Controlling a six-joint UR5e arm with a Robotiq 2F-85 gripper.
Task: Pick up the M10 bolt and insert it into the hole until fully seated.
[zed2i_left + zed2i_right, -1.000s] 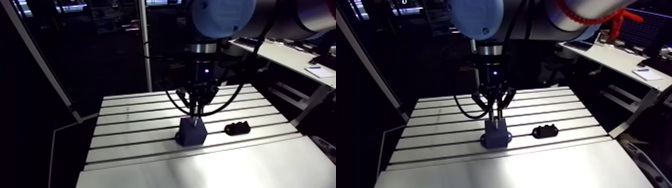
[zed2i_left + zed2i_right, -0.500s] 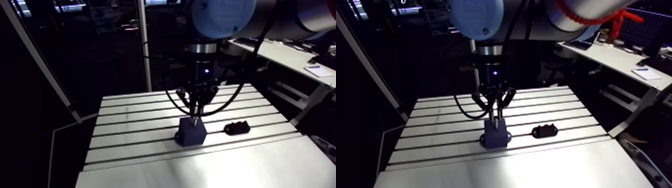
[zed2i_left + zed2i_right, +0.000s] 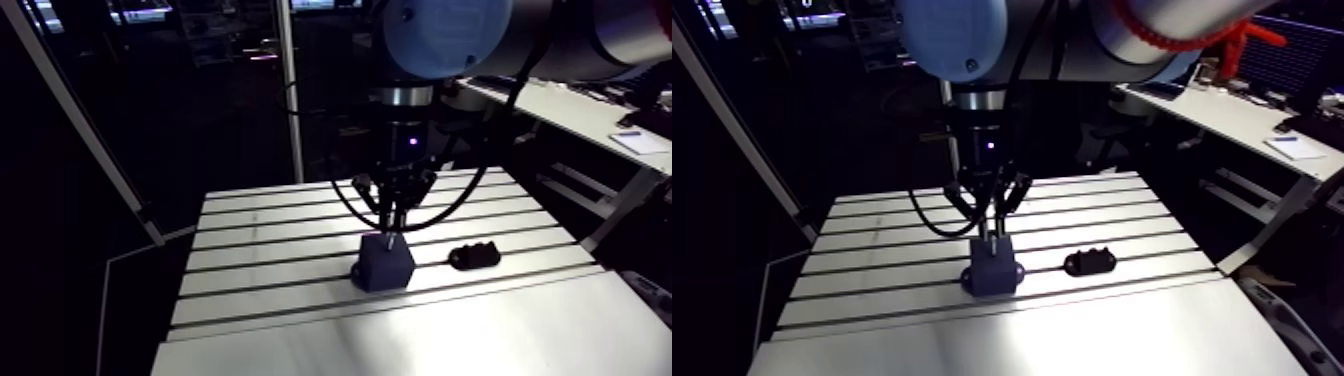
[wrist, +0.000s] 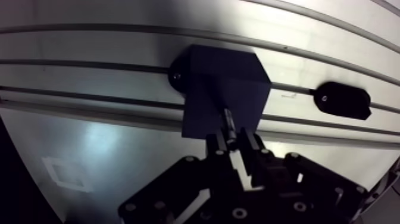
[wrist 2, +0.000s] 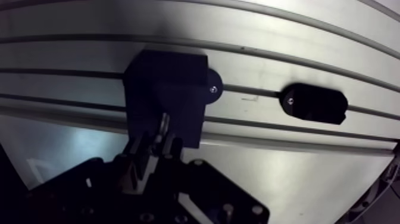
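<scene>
**Wrist view.** I see the gripper (image 4: 233,140) closed on the M10 bolt (image 4: 227,121). Its two fingers (image 4: 248,142) stand slightly apart with the bolt's upper end pinched between them, and the bright shank runs out ahead of the fingertips. The shank's far end meets the top face of the dark blue block (image 4: 223,83), near the middle of that face. I cannot tell how far the shank has entered the hole, because the bolt and the dark face around it hide the opening. The block sits on the counter (image 4: 107,42), lying over its slots. A round ear (image 4: 175,76) with a small screw juts from the block's base on one side. Well apart from the block, along the same slot line, lies a black oblong piece (image 4: 342,100) with a small screw at the end nearer the block.

**Arm view.** The gripper comes straight down over the block, with the bolt upright between the two. The black piece lies off to one side of the block. On the camera's side of the slots, the counter continues as a plain smooth plate (image 3: 450,335).
</scene>
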